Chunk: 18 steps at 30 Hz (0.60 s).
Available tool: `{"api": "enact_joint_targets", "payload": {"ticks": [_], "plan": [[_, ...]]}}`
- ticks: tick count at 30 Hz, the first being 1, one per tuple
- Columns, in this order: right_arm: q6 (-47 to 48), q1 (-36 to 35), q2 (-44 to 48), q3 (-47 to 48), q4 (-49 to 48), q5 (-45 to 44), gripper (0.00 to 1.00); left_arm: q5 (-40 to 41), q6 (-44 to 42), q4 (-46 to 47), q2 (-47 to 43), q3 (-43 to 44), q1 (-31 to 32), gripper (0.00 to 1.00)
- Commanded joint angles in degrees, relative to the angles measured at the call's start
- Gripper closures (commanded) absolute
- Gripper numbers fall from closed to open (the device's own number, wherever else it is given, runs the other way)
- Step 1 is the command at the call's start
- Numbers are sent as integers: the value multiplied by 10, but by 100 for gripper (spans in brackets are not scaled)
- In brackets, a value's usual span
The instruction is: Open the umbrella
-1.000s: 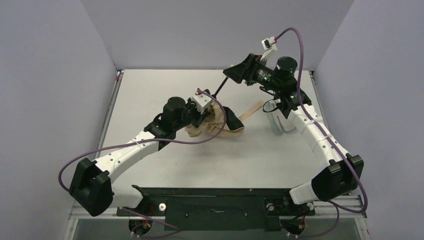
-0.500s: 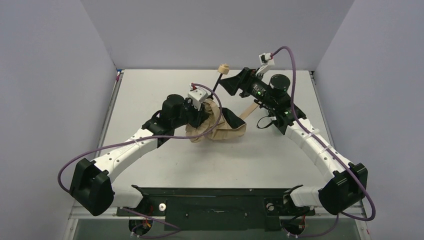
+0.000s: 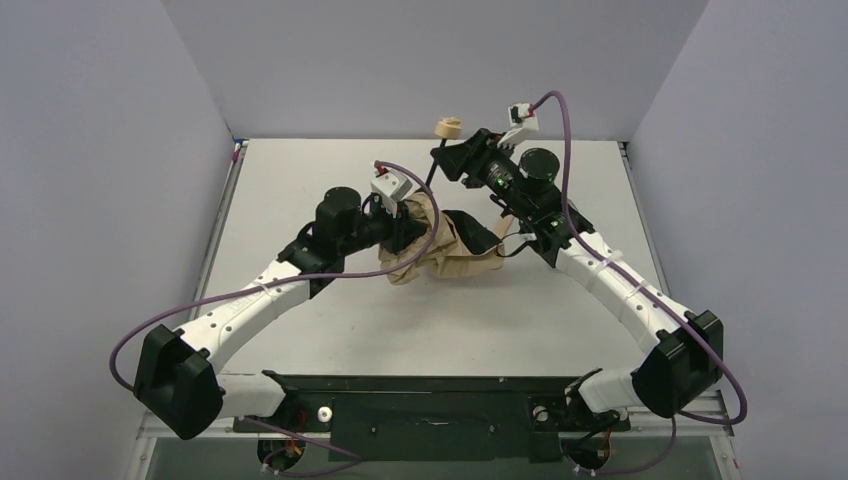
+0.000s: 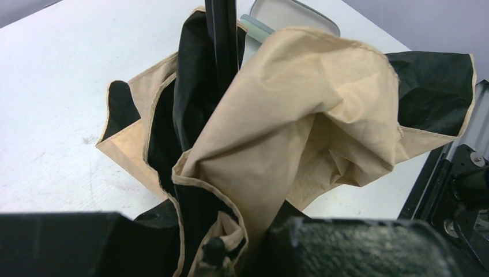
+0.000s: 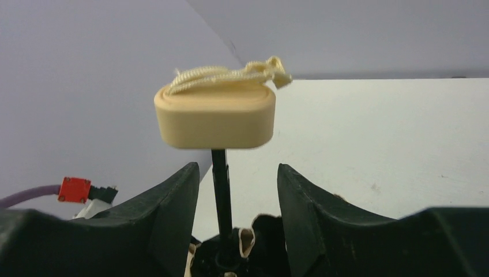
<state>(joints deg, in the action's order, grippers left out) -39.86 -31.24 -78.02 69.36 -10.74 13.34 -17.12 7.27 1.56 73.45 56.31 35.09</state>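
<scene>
Peach-tan folding umbrella (image 3: 445, 258), black-lined: held crumpled above the centre of the white tabletop (image 3: 300, 180). Left gripper (image 3: 400, 232) is clamping its bunched fabric; right gripper (image 5: 237, 173) is standing parted around thin black shaft (image 5: 221, 187), below small tan handle (image 5: 214, 118).

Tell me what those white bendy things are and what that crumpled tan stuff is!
They are two robot arms, a left arm and a right arm, bolted to a white table. One picture looks down from above. The other two come from little cameras on each wrist. The tan stuff is a folded umbrella, held up above the table. The left claw pinches its cloth bundle. The right claw is open, one finger on each side of the thin black shaft, just under the small tan handle.
</scene>
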Motion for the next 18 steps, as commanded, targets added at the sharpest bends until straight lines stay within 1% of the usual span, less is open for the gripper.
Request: {"api": "enact_joint_targets", "payload": {"ticks": [1, 5, 7, 10, 15, 18], "plan": [[-16, -6, -19, 50, -68, -35, 53, -38, 18, 63, -32, 4, 2, 100], [-21, -5, -32, 75, -82, -38, 54, -46, 16, 52, -34, -3, 5, 100], [-23, -4, -36, 84, -87, -47, 57, -49, 10, 45, -35, -8, 5, 100], [-24, 1, -36, 92, -96, -61, 64, -51, 7, 36, -40, -21, 5, 100], [-37, 20, -39, 108, -111, -79, 70, -60, 1, 25, -43, -41, 5, 100], [-41, 35, -43, 118, -120, -86, 71, -61, -1, 17, -43, -52, 5, 100]]}}
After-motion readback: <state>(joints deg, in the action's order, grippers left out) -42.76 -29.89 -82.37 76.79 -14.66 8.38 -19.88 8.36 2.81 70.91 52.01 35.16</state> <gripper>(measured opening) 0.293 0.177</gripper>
